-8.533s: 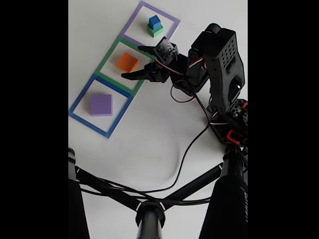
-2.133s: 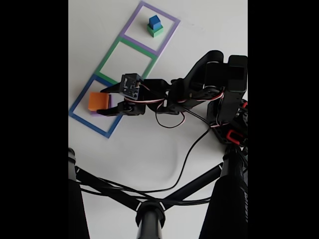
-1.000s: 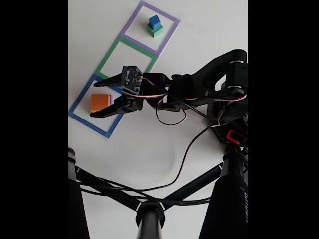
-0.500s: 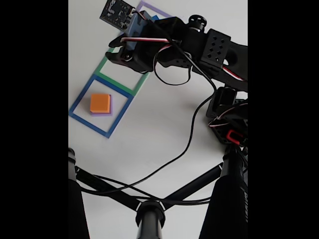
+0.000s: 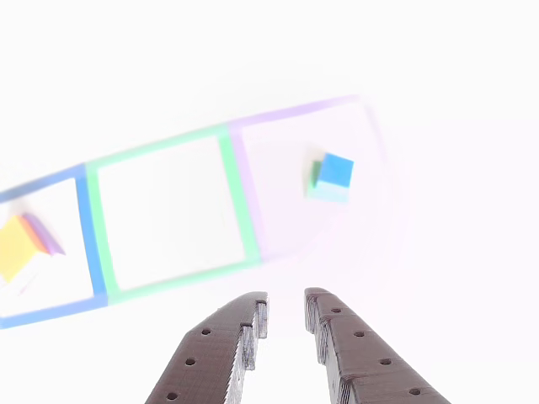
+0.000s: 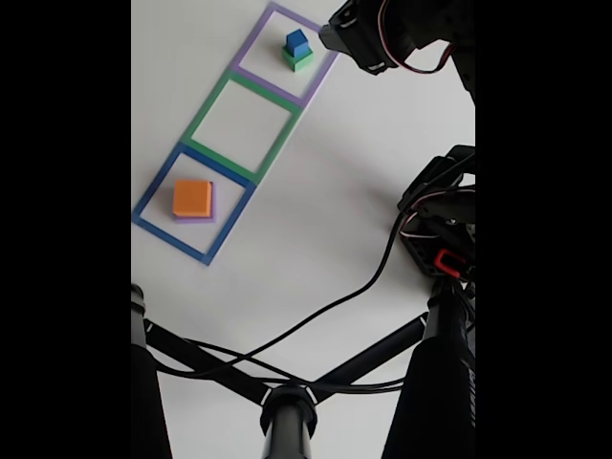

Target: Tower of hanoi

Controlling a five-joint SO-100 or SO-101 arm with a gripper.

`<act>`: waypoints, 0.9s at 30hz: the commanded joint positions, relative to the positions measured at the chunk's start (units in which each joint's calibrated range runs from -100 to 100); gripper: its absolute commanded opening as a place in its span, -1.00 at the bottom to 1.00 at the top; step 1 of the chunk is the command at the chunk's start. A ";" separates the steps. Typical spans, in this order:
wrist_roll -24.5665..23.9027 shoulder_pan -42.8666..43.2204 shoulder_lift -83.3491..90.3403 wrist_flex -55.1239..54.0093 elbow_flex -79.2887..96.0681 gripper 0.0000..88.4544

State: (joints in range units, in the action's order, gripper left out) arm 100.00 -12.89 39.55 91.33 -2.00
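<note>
In the fixed view an orange block (image 6: 192, 197) lies on the purple block (image 6: 212, 208) inside the blue square outline. The small blue cube (image 6: 297, 40) sits on the green block (image 6: 300, 61) inside the purple outline. My arm's head (image 6: 368, 38) hangs just right of that stack. In the other view my gripper (image 5: 286, 305) is slightly open with nothing between its fingers, and it points at the blue cube (image 5: 336, 171) on the green block (image 5: 313, 175). The orange block (image 5: 13, 244) and purple block (image 5: 46, 236) show at the left edge.
A green square outline (image 6: 206, 115) with nothing in it lies between the two stacks. The arm's base (image 6: 440, 239) stands at the right, with a black cable (image 6: 354, 287) trailing from it. Black stand rods (image 6: 287, 402) cross the bottom of the fixed view.
The gripper set the orange block on the purple block, let go, then rose and swung up to the blue-and-green stack in the purple outline.
</note>
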 commanded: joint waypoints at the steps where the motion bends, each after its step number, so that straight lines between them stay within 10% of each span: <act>1: -0.17 -4.27 2.80 1.46 -2.09 -1.00; 10: 0.00 -9.06 10.71 -7.28 15.09 -0.98; 27: 0.00 -13.38 18.38 -70.20 71.18 -0.31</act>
State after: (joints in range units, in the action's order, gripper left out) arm 100.00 -25.42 57.53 35.79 63.01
